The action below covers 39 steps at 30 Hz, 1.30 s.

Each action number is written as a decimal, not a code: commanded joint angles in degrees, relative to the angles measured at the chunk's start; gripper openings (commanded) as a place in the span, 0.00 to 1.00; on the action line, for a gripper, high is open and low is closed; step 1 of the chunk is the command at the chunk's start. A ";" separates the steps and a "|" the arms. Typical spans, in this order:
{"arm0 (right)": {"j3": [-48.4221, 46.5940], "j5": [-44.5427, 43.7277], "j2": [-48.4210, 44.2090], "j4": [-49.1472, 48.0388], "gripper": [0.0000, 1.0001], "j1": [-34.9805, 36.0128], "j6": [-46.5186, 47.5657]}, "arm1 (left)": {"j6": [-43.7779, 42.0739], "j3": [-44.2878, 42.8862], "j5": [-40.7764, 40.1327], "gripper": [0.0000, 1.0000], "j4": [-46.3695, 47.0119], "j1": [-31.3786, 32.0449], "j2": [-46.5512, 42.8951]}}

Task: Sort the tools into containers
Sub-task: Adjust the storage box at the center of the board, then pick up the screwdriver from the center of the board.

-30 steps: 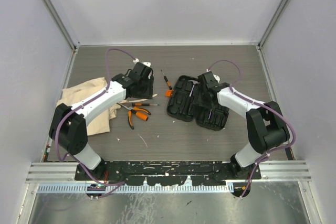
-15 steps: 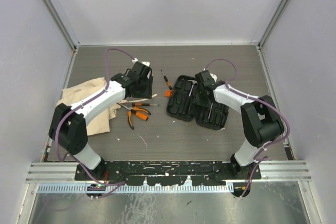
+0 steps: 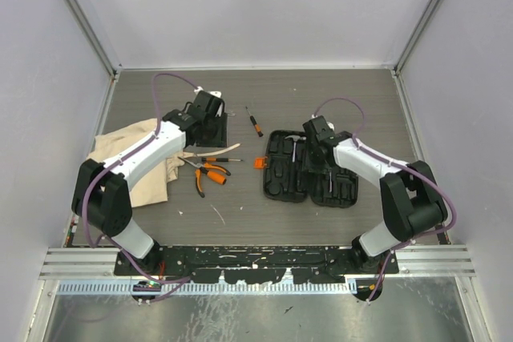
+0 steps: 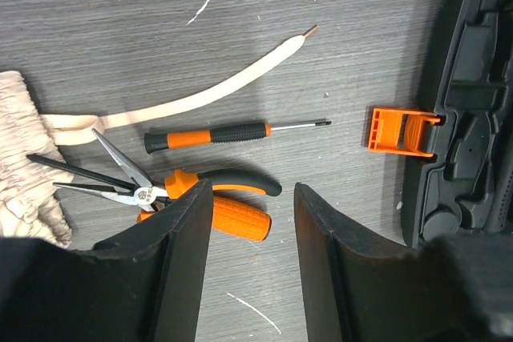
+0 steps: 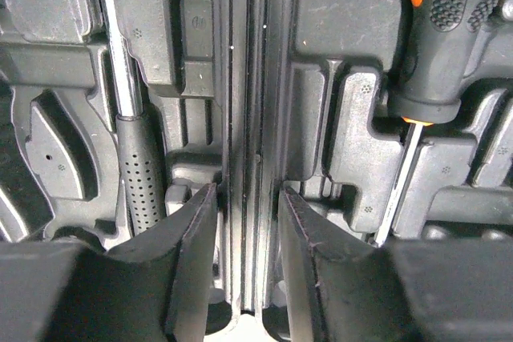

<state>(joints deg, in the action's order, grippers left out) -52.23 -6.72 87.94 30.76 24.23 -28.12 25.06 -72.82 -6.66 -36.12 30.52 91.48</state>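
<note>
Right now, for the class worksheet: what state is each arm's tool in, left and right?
Left tool: open, holding nothing.
Right tool: partly open over the middle ridge of the case.

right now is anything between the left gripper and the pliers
nothing visible does: the left gripper hangs open right over the pliers, and their orange handle lies in plain view in the gap

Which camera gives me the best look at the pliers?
The left wrist view: the pliers lie close below the camera, with needle-nose tips, pivot and orange handles clear. The top view shows the pliers only as a small orange shape near the bag. The right wrist view shows just the case's inside, no pliers.
</note>
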 commanded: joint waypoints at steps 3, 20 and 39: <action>-7.65 -2.86 -5.62 4.13 0.46 0.38 2.46 | -0.86 -3.25 1.99 0.46 -1.28 -1.14 -3.62; -35.13 5.20 13.99 0.20 0.51 4.30 13.22 | -5.97 -4.89 -0.40 0.52 -2.55 -3.62 -10.81; -65.94 5.18 43.88 6.94 0.46 7.80 20.68 | -5.73 -2.88 -0.89 0.53 -2.12 -5.61 -12.03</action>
<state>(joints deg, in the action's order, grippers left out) -113.43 -0.97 131.11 36.45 31.92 -9.78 19.88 -75.55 -7.79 -40.12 25.76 81.82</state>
